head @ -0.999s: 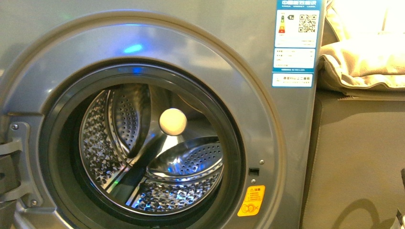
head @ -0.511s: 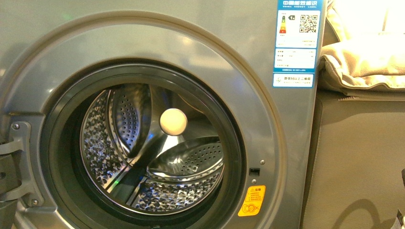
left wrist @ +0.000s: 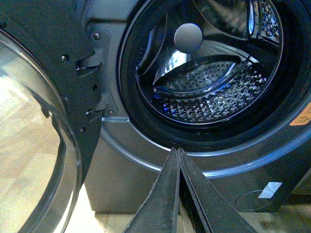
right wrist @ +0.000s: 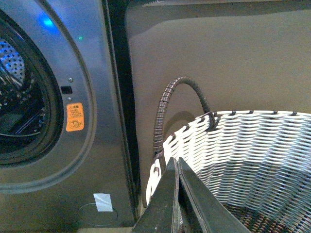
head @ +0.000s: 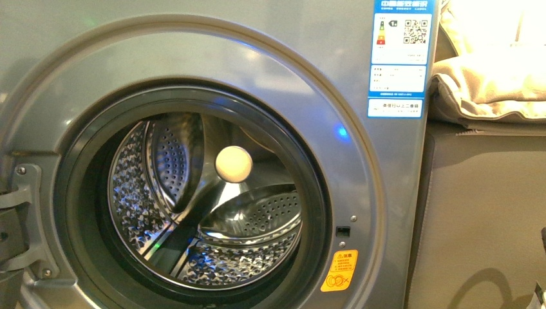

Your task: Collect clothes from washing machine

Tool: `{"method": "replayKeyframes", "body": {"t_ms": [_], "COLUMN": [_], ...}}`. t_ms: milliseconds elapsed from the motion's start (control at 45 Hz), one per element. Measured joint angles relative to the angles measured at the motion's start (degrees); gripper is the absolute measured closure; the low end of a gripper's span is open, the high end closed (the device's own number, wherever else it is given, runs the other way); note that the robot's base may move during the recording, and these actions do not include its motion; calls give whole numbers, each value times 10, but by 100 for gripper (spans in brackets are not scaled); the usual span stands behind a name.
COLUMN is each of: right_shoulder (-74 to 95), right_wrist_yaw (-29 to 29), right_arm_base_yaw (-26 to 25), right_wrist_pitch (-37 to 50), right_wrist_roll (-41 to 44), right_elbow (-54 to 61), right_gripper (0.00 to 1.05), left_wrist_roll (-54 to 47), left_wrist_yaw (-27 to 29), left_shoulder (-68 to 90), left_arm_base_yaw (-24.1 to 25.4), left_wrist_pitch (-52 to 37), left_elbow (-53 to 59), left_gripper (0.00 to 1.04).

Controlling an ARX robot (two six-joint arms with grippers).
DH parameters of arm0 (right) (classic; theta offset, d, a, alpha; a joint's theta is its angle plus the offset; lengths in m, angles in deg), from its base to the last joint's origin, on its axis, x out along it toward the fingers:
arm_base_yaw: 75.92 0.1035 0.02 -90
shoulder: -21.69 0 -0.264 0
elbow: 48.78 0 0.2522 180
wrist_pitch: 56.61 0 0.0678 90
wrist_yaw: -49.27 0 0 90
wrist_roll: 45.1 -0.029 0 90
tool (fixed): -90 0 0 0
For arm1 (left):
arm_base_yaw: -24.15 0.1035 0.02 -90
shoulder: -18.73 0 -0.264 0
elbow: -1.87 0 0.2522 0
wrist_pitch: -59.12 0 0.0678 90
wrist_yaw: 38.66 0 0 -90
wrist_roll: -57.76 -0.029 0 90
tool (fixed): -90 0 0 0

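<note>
The left claw (left wrist: 178, 156), pinched together and holding nothing, sits below the washing machine (left wrist: 146, 160) mouth, nearer its drum (left wrist: 214, 92) than the right, yet no clothes show inside.

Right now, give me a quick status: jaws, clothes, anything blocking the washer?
Left gripper shut, empty, below the open washer. Right gripper shut, empty, over the basket. Drum shows no clothes. Nothing blocks the opening.
</note>
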Motion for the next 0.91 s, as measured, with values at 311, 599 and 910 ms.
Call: {"method": "replayKeyframes", "body": {"t_ms": [311, 599, 910], "right_shoulder": [0, 0, 0], "right_wrist_yaw": [0, 0, 0], "right_arm_base_yaw": [0, 0, 0], "right_wrist_pitch": [0, 0, 0], "right_wrist_roll": [0, 0, 0], "right_elbow": [0, 0, 0], "right_gripper": [102, 102, 102], "left_wrist_roll": [0, 0, 0], "left_wrist_yaw": [0, 1, 1], "left_shoulder": [-21, -46, -46], "left_arm_base_yaw": [0, 1, 1], "left_wrist_pitch": [-4, -8, -8], "left_elbow": [26, 50, 50], "left_gripper": [101, 101, 101]}}
